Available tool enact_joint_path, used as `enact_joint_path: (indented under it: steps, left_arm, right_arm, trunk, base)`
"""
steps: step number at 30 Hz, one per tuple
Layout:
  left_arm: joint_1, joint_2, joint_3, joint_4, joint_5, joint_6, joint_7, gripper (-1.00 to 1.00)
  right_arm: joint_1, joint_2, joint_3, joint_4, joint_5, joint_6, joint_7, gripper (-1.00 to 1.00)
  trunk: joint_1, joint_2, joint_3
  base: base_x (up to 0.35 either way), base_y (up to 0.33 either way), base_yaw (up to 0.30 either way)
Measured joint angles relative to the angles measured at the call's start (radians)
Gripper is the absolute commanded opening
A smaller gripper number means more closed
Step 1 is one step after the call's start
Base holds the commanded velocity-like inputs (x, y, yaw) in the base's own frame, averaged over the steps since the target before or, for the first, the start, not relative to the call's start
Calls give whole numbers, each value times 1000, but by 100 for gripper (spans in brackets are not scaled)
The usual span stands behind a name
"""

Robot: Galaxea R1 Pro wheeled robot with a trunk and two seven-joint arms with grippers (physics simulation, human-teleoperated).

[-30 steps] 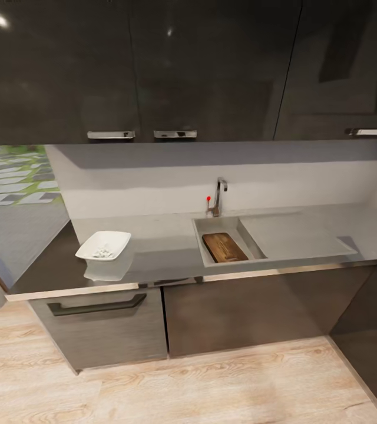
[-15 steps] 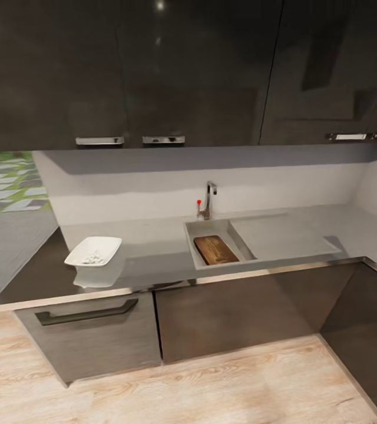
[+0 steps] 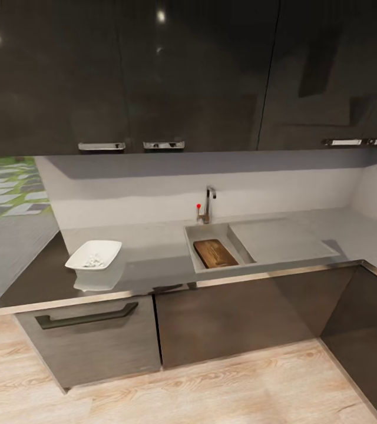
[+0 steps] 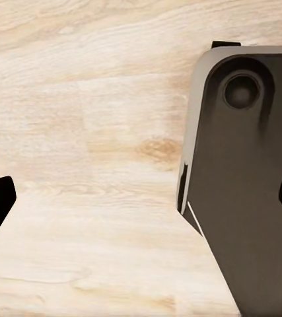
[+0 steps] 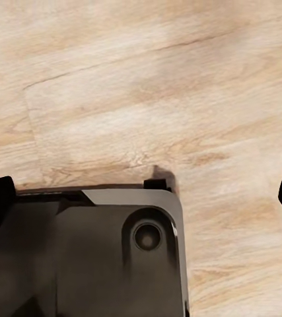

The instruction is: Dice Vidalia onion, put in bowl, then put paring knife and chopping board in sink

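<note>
- Chopping board lies flat inside the sink basin, slightly angled, which is where the task wants it to end up.
- Bowl sits on the countertop well to the left of the basin, with small pale bits in it, which I take to be the diced onion.
- Paring knife: you can't make it out from this far; it may be tucked in the basin beside the board, but nothing red shows there.
- Tap and its red knob stand at the back edge of the basin, clear of the board.
- Your left gripper points down at the wooden floor, fingertips spread wide at the frame edges and holding nothing; a dark part of the robot's base sits beneath it.
- Your right gripper is the same: spread, empty, aimed at floorboards over the base.
- Arms hang low like this because you're standing off from the counter, not working at it.
- My read: the job looks nearly or fully done; only the knife's place needs confirming.
</note>
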Motion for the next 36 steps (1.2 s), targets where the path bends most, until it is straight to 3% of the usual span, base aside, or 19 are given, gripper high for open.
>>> enact_joint_path:
  steps: [10,25,36]
  left_arm:
    - [1,-1,-1,106,-1,2,-3,100]
    - [1,-2,-2,112,-1,3,-3,100]
    - [1,-2,-2,112,-1,3,-3,100]
  right_arm:
    - [0,1,0,0,0,0,0,100]
    - [0,1,0,0,0,-4,-9,100]
    - [0,10,-2,0,1,-9,-10,100]
  trunk:
    - [0,0,16]
    - [0,-1,39]
    - [0,-1,41]
  base:
    - [0,0,0]
    - [0,0,0]
    - [0,0,0]
